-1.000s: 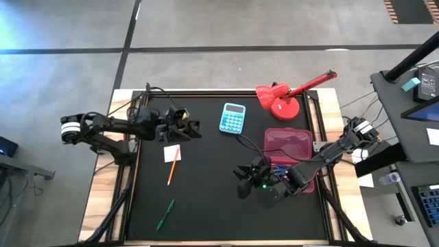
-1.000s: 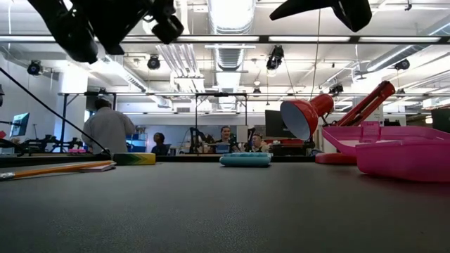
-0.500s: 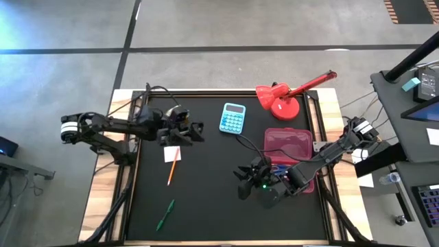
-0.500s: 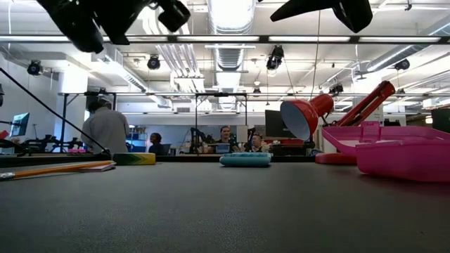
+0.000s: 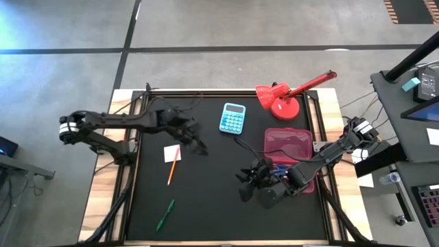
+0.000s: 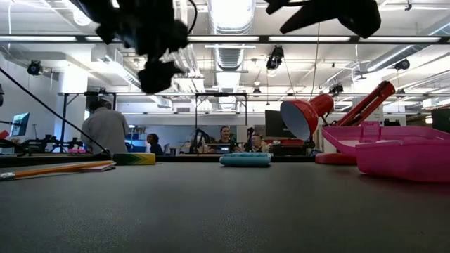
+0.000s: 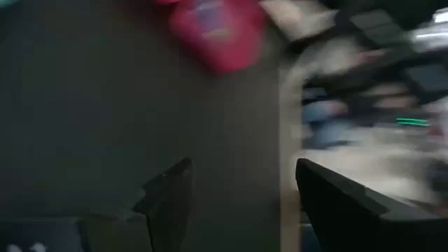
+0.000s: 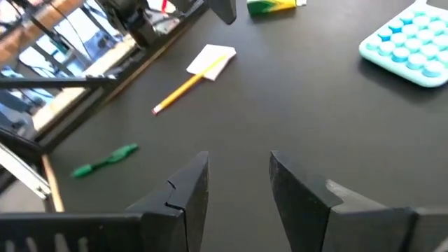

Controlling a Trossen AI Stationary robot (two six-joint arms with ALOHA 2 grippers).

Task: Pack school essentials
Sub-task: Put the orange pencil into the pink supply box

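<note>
1. Orange pencil (image 5: 172,167) lies across pink note (image 5: 171,153), green pen (image 5: 164,215) nearer the front, all unpacked.
2. My left gripper (image 5: 197,146), fingers apart and empty, is moving above the mat near the note, probably repositioning.
3. Right gripper (image 5: 247,184) waits, fingers parted.

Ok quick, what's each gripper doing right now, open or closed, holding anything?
Left gripper: open, holding nothing, above the mat near the pink paper note.
Right gripper: open, holding nothing, beside the pink case.
</note>
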